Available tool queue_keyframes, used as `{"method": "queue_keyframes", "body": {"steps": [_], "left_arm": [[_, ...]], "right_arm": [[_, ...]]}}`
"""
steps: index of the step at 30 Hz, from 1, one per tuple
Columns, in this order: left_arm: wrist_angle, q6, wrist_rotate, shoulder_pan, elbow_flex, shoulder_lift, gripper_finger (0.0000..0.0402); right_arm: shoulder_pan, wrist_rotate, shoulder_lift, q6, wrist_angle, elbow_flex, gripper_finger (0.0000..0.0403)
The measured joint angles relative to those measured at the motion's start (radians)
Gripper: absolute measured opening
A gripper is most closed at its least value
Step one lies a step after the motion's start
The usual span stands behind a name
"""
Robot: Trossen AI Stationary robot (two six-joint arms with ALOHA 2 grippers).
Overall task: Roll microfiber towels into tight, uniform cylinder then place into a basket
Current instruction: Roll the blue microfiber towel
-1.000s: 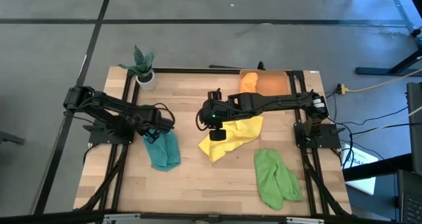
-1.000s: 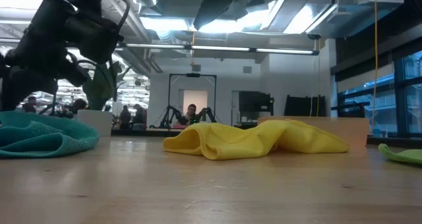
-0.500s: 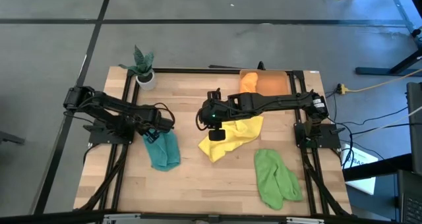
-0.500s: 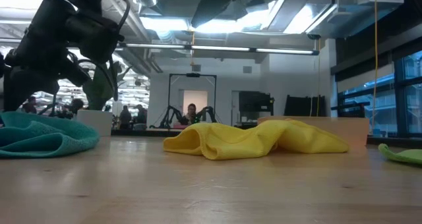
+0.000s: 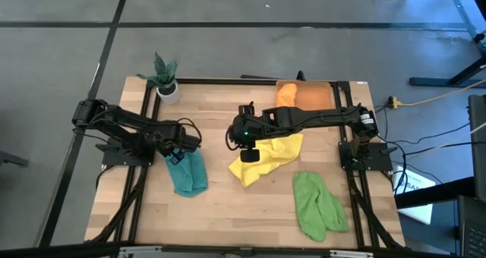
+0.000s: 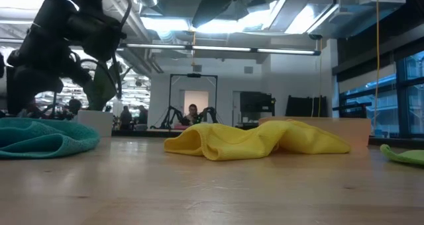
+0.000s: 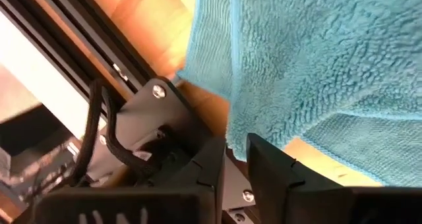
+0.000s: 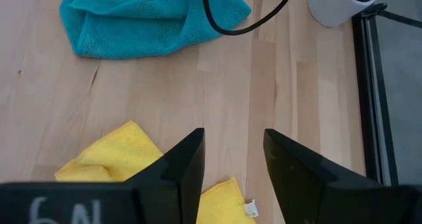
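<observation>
The teal towel (image 5: 190, 173) lies crumpled on the table's left part. My left gripper (image 7: 236, 155) points steeply down at its far-left corner (image 7: 231, 135), its fingers a narrow gap apart. A yellow towel (image 5: 269, 155) lies bunched at the middle, and my right gripper (image 8: 234, 148) hangs open above its far-left end, well clear. A light green towel (image 5: 319, 205) lies at the near right. An orange towel (image 5: 286, 93) sits in the left end of the orange basket (image 5: 317, 97) at the far right. My left gripper stands with its fingertips (image 7: 267, 159) right at the teal towel's corner edge (image 7: 232, 143), coming from above at a steep slant. I cannot tell whether they touch it. The towel lies on the table.
A white pot with a green plant (image 5: 166, 83) stands at the far left corner. Black frame rails run along the table's left (image 5: 140, 190) and right (image 5: 357, 190) sides. Bare wood shows along the near edge between the teal and green towels.
In the low view the teal towel's end under my left gripper, raised a second ago, has sunk and lies flatter on the table. Both arms have kept their places.
</observation>
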Motion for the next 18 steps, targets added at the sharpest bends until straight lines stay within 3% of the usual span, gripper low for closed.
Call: {"method": "queue_keyframes", "body": {"steps": [7,18], "left_arm": [[0.017,-0.054,-0.061,-0.137,0.102,-0.022,0.0054],[0.346,-0.109,-0.055,-0.53,0.131,-0.023,0.0055]], "right_arm": [[0.0,-0.003,0.0,0.013,-0.001,0.0,0.0157],[0.0,-0.078,0.0,0.034,-0.006,0.0,0.0157]]}}
